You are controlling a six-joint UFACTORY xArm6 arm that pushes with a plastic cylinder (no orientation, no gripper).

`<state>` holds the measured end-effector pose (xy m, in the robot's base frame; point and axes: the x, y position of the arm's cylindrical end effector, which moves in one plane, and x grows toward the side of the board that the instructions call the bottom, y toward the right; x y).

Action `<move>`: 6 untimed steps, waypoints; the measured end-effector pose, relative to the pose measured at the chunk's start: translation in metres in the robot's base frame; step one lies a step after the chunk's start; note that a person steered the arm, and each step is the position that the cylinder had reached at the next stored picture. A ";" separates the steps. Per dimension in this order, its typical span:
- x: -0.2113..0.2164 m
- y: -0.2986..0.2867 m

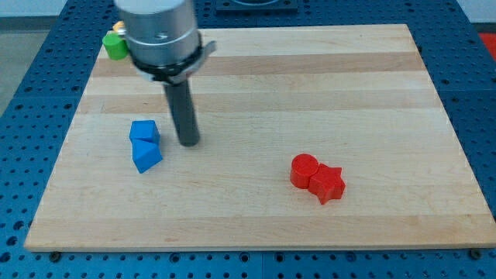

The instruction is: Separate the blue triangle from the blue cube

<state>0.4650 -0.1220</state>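
The blue cube (144,131) sits on the wooden board (256,85) at the view's left of centre. The blue triangle (146,156) lies just below it, touching it. My tip (189,142) rests on the board just to the right of the two blue blocks, level with the seam between them, a small gap away. The dark rod rises to the arm's grey body at the view's top left.
A red cylinder (304,170) and a red star (328,183) sit together at the lower right of centre. A green block (116,46) and a sliver of a yellow block (118,28) show at the board's top left corner, partly hidden by the arm.
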 end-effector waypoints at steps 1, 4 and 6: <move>0.011 -0.032; 0.043 -0.037; 0.066 -0.067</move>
